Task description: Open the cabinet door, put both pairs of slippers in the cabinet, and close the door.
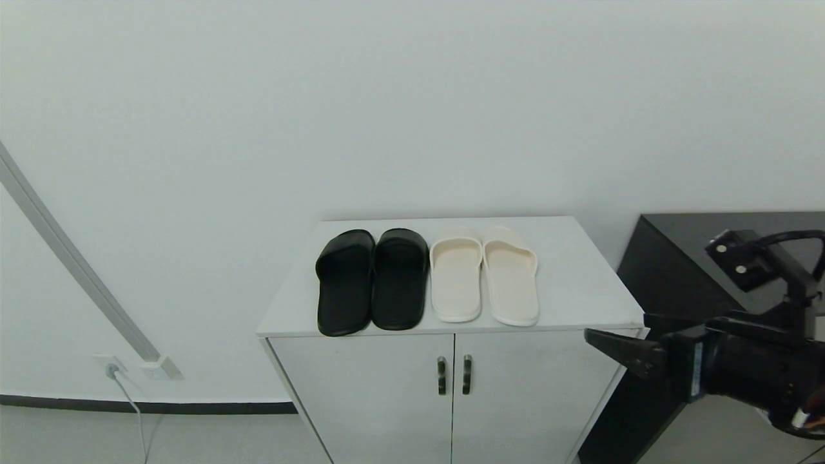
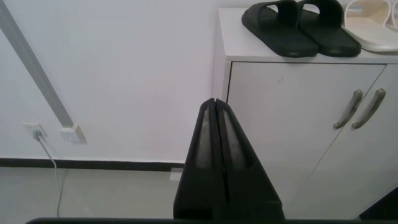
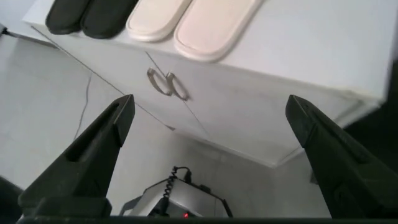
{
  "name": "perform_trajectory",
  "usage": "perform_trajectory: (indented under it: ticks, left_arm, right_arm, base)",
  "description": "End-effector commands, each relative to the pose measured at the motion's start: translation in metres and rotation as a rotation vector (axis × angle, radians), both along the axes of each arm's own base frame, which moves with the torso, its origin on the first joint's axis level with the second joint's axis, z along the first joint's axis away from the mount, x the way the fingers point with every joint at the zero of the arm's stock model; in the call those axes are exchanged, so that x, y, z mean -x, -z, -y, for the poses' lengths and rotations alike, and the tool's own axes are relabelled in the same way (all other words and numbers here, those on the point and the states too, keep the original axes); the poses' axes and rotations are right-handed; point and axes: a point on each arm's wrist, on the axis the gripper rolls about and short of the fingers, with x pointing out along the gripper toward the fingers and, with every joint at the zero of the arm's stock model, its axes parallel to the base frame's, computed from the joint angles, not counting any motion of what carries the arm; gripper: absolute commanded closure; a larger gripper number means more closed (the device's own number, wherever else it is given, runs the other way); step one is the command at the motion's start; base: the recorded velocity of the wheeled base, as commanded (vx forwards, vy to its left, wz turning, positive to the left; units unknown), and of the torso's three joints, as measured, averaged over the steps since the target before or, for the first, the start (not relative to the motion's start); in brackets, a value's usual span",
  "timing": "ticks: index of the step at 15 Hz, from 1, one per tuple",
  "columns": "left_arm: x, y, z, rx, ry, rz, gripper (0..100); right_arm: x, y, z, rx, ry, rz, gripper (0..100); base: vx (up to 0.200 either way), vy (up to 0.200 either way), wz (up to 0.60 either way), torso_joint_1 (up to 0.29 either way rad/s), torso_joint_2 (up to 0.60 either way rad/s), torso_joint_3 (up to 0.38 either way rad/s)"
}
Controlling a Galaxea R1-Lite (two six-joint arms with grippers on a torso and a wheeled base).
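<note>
- Left gripper (image 2: 215,107): fingers (image 2: 204,146) pressed together, holding nothing. It sits low, off the left door of the cabinet (image 1: 361,399), and points toward the cabinet's left front edge.
- Right gripper (image 3: 210,102): fingers (image 3: 93,152) spread wide apart, nothing between them. It is held off from the cabinet's right front corner, just under the level of its top.
- Cabinet: white, two doors, both shut.
- Handles (image 1: 454,374): two upright metal bars, side by side where the cabinet doors meet.
- Black slippers (image 1: 370,280): a pair lying on the left half of the cabinet top, the two touching, heels at the front edge.
- Cream slippers (image 1: 483,277): a pair on the cabinet top just to the right of the black pair, heels toward the front edge.
- Black unit (image 1: 670,258): stands right of the cabinet, against the same wall.
- Wall socket (image 1: 111,368): low on the wall left of the cabinet, with a cable plugged in and hanging down.
- Grey conduit (image 1: 64,251): runs slantwise down the wall left of the cabinet.
</note>
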Motion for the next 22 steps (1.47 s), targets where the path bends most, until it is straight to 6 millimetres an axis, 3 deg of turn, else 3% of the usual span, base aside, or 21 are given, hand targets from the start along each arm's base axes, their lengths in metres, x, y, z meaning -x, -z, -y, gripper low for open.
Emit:
perform_trajectory:
  ticks: [1, 5, 10, 13, 16, 22]
  left_arm:
    - [0.0, 0.0, 0.0, 0.0, -0.001, 0.0, 100]
    - [0.0, 0.0, 0.0, -0.001, 0.001, 0.0, 100]
    - [0.0, 0.0, 0.0, 0.0, 0.001, 0.0, 100]
    - [0.0, 0.0, 0.0, 0.0, 0.001, 0.0, 100]
    - [0.0, 0.0, 0.0, 0.0, 0.001, 0.0, 100]
    - [0.0, 0.0, 0.0, 0.002, -0.001, 0.0, 100]
  right_arm:
    - [-0.035, 0.016, -0.039, 0.05, 0.014, -0.033, 0]
    - [-0.07, 0.011, -0.089, 0.032, 0.064, 0.007, 0]
    - [-0.103, 0.028, -0.138, 0.084, 0.178, 0.044, 0]
    - [-0.121, 0.029, -0.154, 0.086, 0.253, 0.081, 0]
    - [-0.151, 0.039, -0.172, 0.109, 0.339, 0.115, 0]
    - [-0.189, 0.056, -0.183, 0.13, 0.393, 0.144, 0]
  base:
    - [0.0, 0.0, 0.0, 0.0, 0.0, 0.0]
    - [0.0, 0.0, 0.0, 0.0, 0.0, 0.0]
    - [0.0, 0.0, 0.0, 0.0, 0.0, 0.0]
    - [0.0, 0.0, 0.0, 0.0, 0.0, 0.0]
    - [0.0, 0.0, 0.0, 0.0, 0.0, 0.0]
    - [0.0, 0.0, 0.0, 0.0, 0.0, 0.0]
